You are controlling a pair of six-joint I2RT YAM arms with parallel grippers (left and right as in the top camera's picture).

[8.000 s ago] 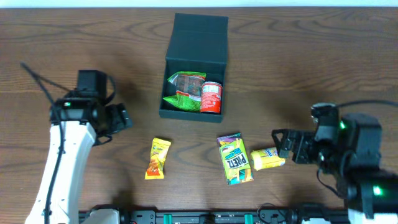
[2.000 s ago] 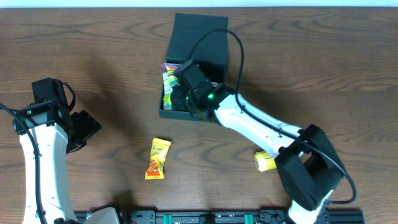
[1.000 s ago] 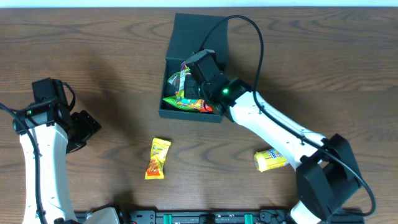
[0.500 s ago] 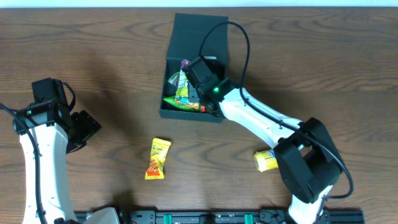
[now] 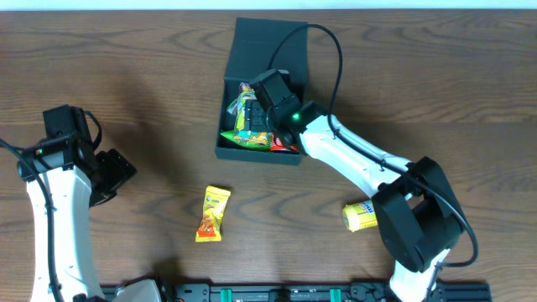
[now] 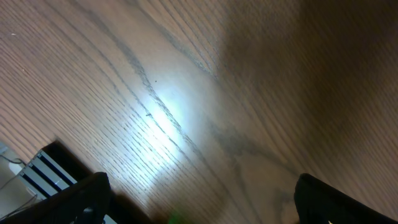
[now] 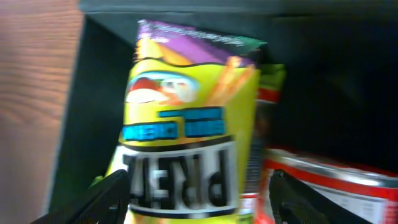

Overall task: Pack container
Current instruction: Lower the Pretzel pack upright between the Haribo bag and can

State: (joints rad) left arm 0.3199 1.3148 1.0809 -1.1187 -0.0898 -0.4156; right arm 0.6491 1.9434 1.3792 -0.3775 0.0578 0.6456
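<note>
A: Where's the container (image 5: pixel 252 155)?
B: Top middle of the worktop (image 5: pixel 436 75), lid flap (image 5: pixel 270 38) open toward the back. Green packet (image 5: pixel 242 139) and red can (image 7: pixel 323 180) lie inside, along the front wall.
A: Right gripper (image 7: pixel 199 180)?
B: Down in the box, over the left half. Jaws spread wide. Pretzel packet (image 7: pixel 186 143) sits between and beyond them, one finger at its edge, the other clear of it. Doesn't read as pinched, so I judge this is the drop-off of that packet.
A: Left gripper (image 6: pixel 202 183)?
B: Far left, well apart from everything. Jaws wide, only bare wood under them.
A: How to finish the step cleanly?
B: Jaws wide on the way out, lift straight up, no sideways drift. Otherwise a finger may drag the packet along or catch the box wall. Packet looks propped on the other goods rather than flat, but the wrist view is blurred, so I can't tell how steep. If it stands too high, a nudge down would help the flap shut later.
A: Left to pack?
B: Orange-yellow packet (image 5: pixel 212 214) and yellow packet (image 5: pixel 362 216), both on the worktop near the front edge. Roughly halfway, I'd guess.
</note>
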